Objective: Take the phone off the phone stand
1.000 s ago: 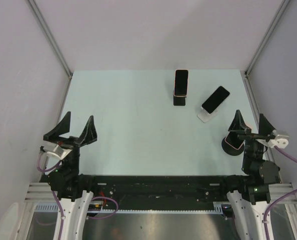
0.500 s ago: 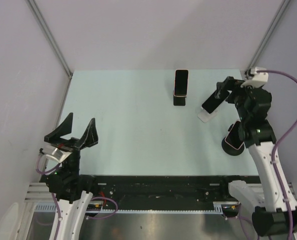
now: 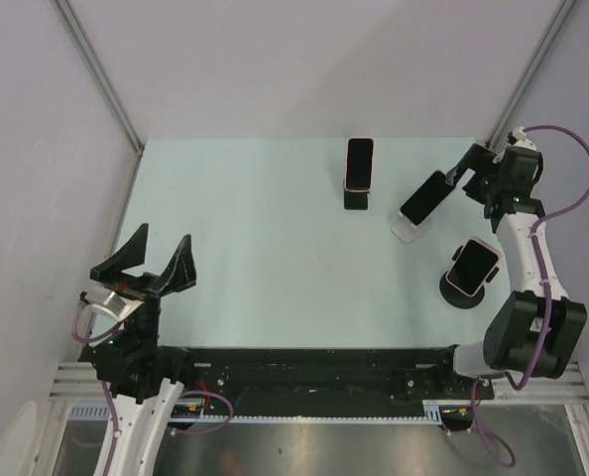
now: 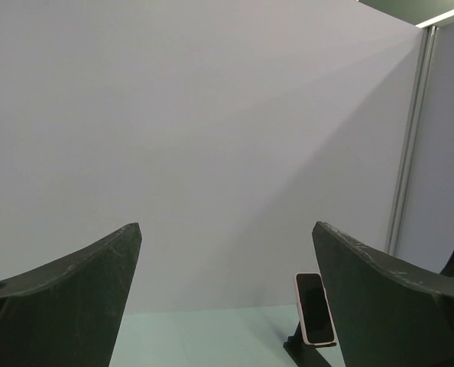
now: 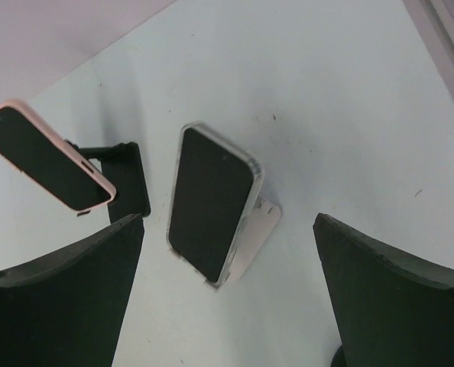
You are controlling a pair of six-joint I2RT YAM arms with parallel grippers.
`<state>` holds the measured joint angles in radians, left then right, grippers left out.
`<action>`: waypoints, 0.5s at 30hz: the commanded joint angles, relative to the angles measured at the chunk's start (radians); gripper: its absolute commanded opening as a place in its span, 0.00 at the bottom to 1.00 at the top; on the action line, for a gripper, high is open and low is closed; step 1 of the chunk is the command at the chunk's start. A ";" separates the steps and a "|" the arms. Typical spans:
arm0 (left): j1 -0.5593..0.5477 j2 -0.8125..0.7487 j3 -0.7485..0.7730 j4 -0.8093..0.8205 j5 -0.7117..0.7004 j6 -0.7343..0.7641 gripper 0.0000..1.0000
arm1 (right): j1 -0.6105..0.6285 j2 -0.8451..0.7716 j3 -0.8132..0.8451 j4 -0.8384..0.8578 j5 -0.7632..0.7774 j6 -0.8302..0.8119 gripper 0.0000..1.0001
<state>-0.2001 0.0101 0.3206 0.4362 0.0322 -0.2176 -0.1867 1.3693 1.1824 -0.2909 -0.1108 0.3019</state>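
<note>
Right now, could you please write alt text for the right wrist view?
A clear-cased phone leans on a white stand on the pale table, framed by the open right claw; left of it, a pink-cased phone sits on a black stand.

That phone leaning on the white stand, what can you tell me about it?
The phone is a slim rectangle with rounded corners, dark blank screen, in what looks like a clear case. It leans tilted on a small white stand toward the far right of the table. Only the stand touches it; the open right gripper hovers close, apart.
</note>
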 commanded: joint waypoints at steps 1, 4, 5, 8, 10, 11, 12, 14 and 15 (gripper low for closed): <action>-0.004 -0.030 0.002 0.003 -0.002 0.003 1.00 | -0.082 0.085 0.052 0.114 -0.208 0.109 1.00; -0.005 -0.024 0.002 0.003 0.000 0.000 1.00 | -0.092 0.155 0.051 0.157 -0.277 0.108 1.00; -0.005 -0.022 0.003 0.001 0.001 0.001 1.00 | -0.094 0.174 0.052 0.168 -0.294 0.111 1.00; -0.005 -0.016 0.003 0.003 0.001 0.001 1.00 | -0.103 0.237 0.052 0.194 -0.345 0.126 0.98; -0.005 -0.016 0.003 0.003 0.002 0.000 1.00 | -0.105 0.272 0.051 0.214 -0.378 0.129 0.96; -0.005 -0.016 0.003 0.003 0.005 0.000 1.00 | -0.105 0.280 0.052 0.220 -0.388 0.129 0.93; -0.005 -0.016 0.003 0.003 0.003 0.000 1.00 | -0.108 0.289 0.052 0.228 -0.400 0.128 0.90; -0.005 -0.018 0.003 0.003 0.005 0.000 1.00 | -0.109 0.307 0.052 0.231 -0.411 0.128 0.87; -0.005 0.003 0.003 0.003 0.005 -0.002 1.00 | -0.111 0.310 0.052 0.231 -0.418 0.123 0.85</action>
<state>-0.2008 0.0097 0.3206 0.4316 0.0326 -0.2176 -0.2871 1.6676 1.1915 -0.1265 -0.4534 0.4183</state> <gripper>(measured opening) 0.996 0.886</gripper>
